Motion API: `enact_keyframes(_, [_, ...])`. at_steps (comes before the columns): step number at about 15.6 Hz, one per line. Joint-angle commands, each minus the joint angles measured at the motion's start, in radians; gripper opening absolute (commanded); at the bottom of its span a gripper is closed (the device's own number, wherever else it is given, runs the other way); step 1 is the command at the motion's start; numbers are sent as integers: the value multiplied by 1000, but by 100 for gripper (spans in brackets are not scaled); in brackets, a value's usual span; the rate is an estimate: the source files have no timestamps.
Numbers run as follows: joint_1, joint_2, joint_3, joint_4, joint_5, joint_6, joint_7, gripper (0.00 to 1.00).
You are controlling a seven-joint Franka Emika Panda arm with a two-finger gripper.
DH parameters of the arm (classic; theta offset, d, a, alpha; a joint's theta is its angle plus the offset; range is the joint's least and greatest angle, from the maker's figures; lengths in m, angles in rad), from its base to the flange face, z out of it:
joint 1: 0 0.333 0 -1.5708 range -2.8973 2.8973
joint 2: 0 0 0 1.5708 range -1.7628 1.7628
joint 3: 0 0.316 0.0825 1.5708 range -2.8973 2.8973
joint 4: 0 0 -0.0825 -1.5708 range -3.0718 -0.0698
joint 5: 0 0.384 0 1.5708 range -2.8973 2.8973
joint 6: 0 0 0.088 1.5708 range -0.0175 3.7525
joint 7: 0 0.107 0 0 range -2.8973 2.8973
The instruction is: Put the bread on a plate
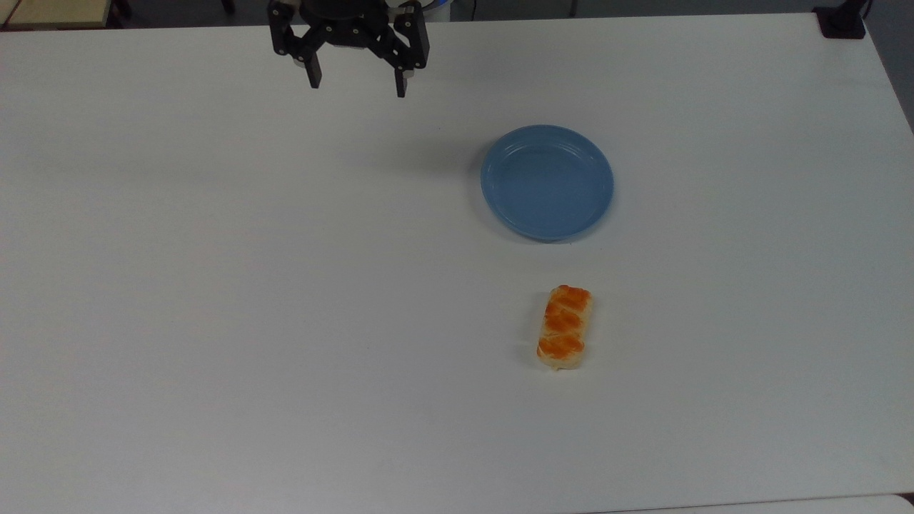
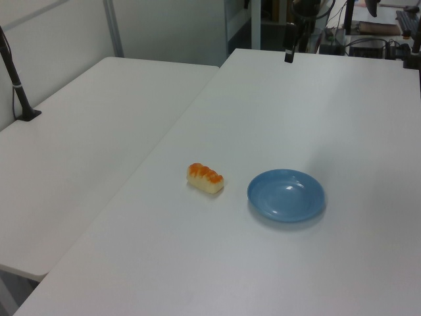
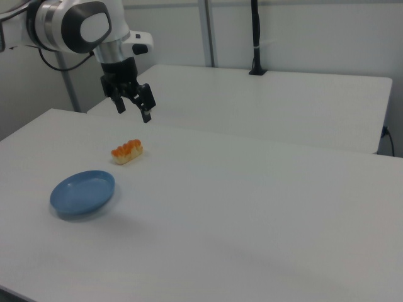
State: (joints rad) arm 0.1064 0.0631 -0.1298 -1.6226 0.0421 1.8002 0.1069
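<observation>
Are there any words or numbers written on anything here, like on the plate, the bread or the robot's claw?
None: no words, numbers or signs can be read anywhere.
The plate is plain blue.
The bread has only orange-brown bumps on top.
The gripper is plain black and open.
The table is bare white.
</observation>
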Motion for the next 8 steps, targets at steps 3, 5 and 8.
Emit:
enact_keyframes(3, [45,47,-11,33,94,49,5,100])
enact_keyframes(5, [70,79,-17,36,94,160,72,100])
enact_keyframes(8, [116,141,-45,37,93,279,132,100])
